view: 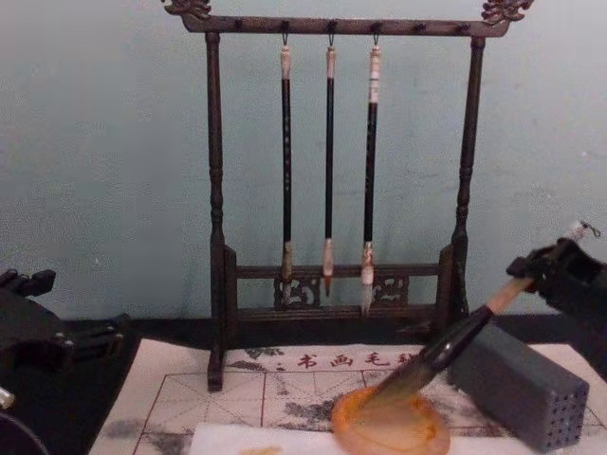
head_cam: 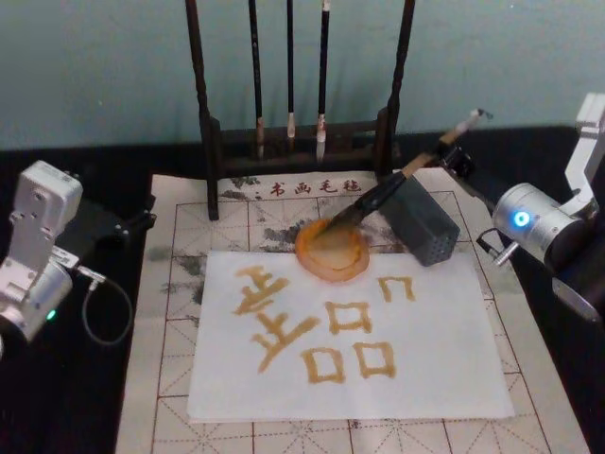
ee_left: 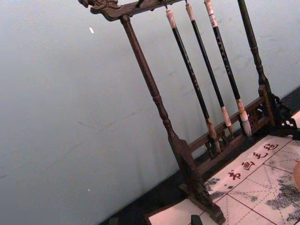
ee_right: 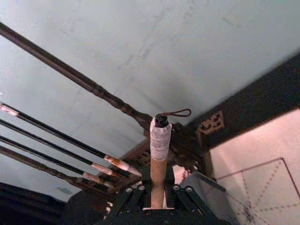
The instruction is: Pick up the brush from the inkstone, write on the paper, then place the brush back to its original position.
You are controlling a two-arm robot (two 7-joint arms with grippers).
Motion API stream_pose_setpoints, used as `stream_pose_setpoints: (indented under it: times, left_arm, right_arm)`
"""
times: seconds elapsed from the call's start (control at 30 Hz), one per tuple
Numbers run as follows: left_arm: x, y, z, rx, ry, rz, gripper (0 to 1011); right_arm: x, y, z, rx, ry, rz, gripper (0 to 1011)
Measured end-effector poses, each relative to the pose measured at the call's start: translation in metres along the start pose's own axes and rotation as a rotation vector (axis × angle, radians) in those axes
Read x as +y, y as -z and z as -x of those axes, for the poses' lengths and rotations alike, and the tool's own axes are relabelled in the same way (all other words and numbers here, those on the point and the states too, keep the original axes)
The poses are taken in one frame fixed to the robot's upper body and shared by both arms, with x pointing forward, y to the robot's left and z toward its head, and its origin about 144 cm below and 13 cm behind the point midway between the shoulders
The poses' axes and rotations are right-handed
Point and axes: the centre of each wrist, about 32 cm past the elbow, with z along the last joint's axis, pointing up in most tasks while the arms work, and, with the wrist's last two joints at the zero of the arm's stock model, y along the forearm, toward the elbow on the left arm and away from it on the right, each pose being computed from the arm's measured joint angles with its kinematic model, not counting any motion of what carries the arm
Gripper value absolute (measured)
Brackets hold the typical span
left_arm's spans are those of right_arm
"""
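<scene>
Tabletop calligraphy setup, seen from the robot's head & chest. The brush (head_cam: 397,182) lies slanted: its dark bristle tip rests in the inkstone (head_cam: 331,253), a round amber dish at the far edge of the paper (head_cam: 435,378). Its black lower section leans across the top corner of a grey block (head_cam: 427,225) w/ small holes, just right of the dish. The tan upper handle & white cap point up toward the back right. The right gripper (head_cam: 457,157) is at that upper handle, claw pinching the tan wood below the cap. In the right wrist view the handle runs btwn the black fingers (ee_right: 133,193), w/ a cord loop at its capped end. The white paper carries several golden-brown characters & lies on a gridded felt mat (head_cam: 170,378). Behind it, a dark wooden stand (view: 214,190) holds three slim brushes (view: 329,161) hanging side by side against a pale teal wall (view: 104,142). The left gripper (head_cam: 113,227) sits off the mat's left edge, well apart from the dish; its claw is spread wide.
</scene>
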Motion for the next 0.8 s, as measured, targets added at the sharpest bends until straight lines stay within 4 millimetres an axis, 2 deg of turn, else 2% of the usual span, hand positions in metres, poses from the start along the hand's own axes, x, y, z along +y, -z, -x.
stream_pose_setpoints:
  times: [0.23,0.43,0.8]
  left_arm:
    - [0.000,0.000,0.000,0.000,0.000,0.000,1001]
    - [0.000,0.000,0.000,0.000,0.000,0.000,1001]
    - [0.000,0.000,0.000,0.000,0.000,0.000,1001]
  right_arm:
    - [-0.002,-0.002,0.006,-0.045,-0.044,-0.036,181]
    - [-0.005,-0.001,0.009,-0.152,-0.095,-0.084,181]
    - [-0.016,0.007,0.003,-0.342,-0.222,-0.148,181]
